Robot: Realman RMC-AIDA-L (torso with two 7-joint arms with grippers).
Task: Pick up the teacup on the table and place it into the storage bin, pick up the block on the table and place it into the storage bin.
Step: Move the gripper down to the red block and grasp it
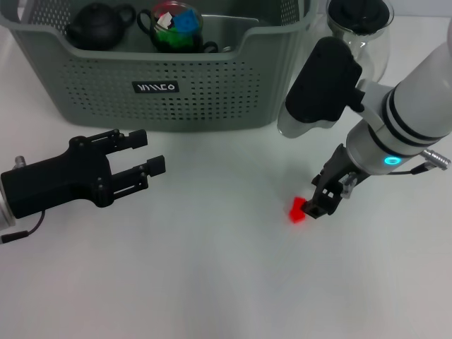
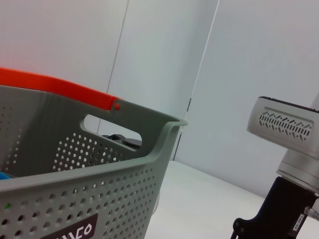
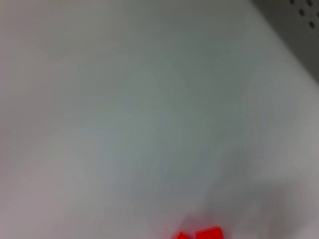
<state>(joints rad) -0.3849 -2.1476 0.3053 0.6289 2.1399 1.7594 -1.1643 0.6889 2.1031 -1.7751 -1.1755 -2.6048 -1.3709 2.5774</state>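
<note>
block pickup: right gripper (image 1: pixel 316 207), closure unclear, at small red block (image 1: pixel 297 210) lower right; next, clamp it.

The storage bin (image 1: pixel 162 92) carries a small black label (image 1: pixel 156 87) with white letters on its front wall. In the head view the letters are too stylised to read. In the left wrist view, only the label's (image 2: pixel 75 231) last part shows, perhaps "CO".

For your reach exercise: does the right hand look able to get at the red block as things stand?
Probably yes: the right hand is right at the block on bare table, nothing between; the bin stands farther back.
</note>
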